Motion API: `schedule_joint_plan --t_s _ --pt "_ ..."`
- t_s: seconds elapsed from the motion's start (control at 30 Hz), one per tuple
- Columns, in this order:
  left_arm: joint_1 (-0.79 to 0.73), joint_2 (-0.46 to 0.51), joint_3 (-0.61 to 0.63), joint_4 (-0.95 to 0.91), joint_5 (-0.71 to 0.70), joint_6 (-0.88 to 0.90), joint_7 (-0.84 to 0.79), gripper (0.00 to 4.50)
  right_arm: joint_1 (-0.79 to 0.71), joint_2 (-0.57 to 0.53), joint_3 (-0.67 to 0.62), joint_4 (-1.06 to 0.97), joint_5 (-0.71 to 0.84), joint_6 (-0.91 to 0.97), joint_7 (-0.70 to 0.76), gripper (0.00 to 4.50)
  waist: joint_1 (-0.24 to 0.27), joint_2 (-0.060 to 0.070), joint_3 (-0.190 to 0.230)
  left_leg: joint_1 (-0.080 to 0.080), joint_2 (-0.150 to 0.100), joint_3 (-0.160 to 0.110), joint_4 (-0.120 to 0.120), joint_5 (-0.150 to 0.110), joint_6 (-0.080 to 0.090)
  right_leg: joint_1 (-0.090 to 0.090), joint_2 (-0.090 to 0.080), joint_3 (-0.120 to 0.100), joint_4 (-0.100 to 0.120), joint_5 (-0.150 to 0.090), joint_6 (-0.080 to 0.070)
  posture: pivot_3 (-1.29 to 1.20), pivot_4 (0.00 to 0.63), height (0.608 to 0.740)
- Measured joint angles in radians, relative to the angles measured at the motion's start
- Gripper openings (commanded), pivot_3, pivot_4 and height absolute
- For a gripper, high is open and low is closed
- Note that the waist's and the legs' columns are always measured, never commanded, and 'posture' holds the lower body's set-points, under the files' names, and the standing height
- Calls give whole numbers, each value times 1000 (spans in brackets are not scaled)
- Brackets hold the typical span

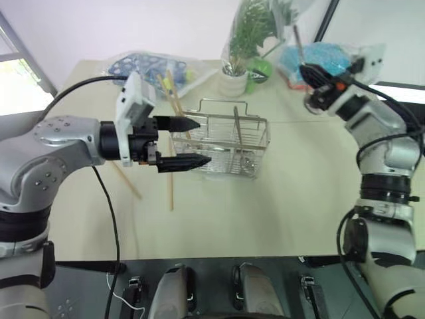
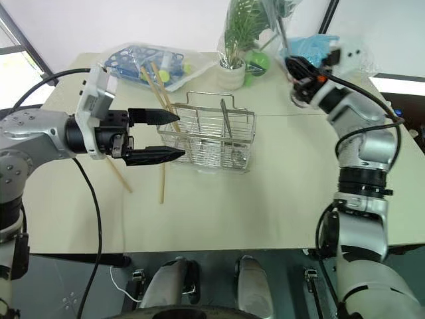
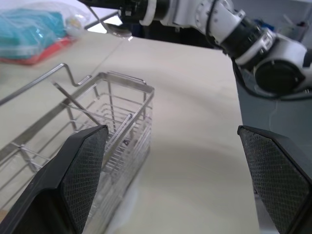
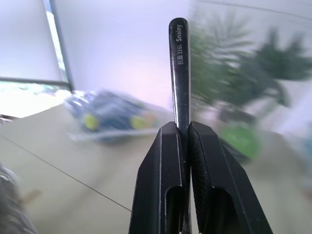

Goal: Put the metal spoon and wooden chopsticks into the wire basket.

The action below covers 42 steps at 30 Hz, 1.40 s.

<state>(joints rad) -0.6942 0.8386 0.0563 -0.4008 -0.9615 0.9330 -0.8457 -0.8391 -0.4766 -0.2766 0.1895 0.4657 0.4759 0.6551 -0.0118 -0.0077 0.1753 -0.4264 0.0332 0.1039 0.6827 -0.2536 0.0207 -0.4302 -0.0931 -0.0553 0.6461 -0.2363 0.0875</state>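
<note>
Beside the wire basket (image 1: 229, 141), the left gripper (image 1: 192, 142) hangs with its fingers spread and empty.
Wooden chopsticks (image 1: 170, 181) lie on the table (image 1: 265, 212) just under and behind it; farther off, the right gripper (image 4: 184, 134) is raised, clamped on the metal spoon (image 4: 179, 68).

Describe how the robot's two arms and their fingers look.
Both arms have silver-grey metal shells with black joint bands and loose black cables. The left gripper carries a white camera block and two tapered black fingers with cross-hatched pads. The right gripper has smooth black fingers and an orange mark at the wrist.
</note>
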Motion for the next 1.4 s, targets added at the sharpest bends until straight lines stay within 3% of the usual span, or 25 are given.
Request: schedule_joint_plan --t_s 0.17,0.37,0.73,0.83,1.03,1.33,1.4 --pt "-33 -28 1 37 23 -4 30 4500 -1 134 57 -171 100 130 -97 50 2 0 0 -1 -1 0 0 0 0 0 -1 0 0 0 0 0 150 715" --pt "-36 -37 2 38 41 -5 44 4500 116 166 106 -322 168 216 -123 50 0 0 0 -1 -1 0 0 -2 4 0 -1 0 0 0 0 0 150 715" --pt "-41 -37 9 38 43 -5 47 4500 159 218 141 -324 166 193 -160 50 -3 0 0 -1 -1 0 -1 -3 5 -1 0 0 0 0 0 0 150 715" --pt "-41 -37 10 38 44 -5 47 4500 143 221 141 -319 166 188 -165 1047 0 0 0 -1 -1 0 0 -3 5 -1 -1 0 0 0 0 0 150 715" --pt "-45 -37 10 38 47 -5 48 4500 138 211 141 -291 151 171 -164 4059 -2 0 0 -1 -1 0 -1 -3 5 -1 -1 0 0 0 0 0 150 715" --pt "-47 -50 53 53 63 -7 97 4500 140 129 114 -276 150 173 -134 4059 -2 0 0 -1 -1 0 -1 -3 5 -1 -1 0 0 0 0 0 150 715" --pt "-47 -71 90 69 58 -4 149 4500 101 64 98 -257 175 177 -78 4059 -1 0 1 -1 -1 0 -1 -4 6 -1 -1 0 0 0 0 0 150 715"
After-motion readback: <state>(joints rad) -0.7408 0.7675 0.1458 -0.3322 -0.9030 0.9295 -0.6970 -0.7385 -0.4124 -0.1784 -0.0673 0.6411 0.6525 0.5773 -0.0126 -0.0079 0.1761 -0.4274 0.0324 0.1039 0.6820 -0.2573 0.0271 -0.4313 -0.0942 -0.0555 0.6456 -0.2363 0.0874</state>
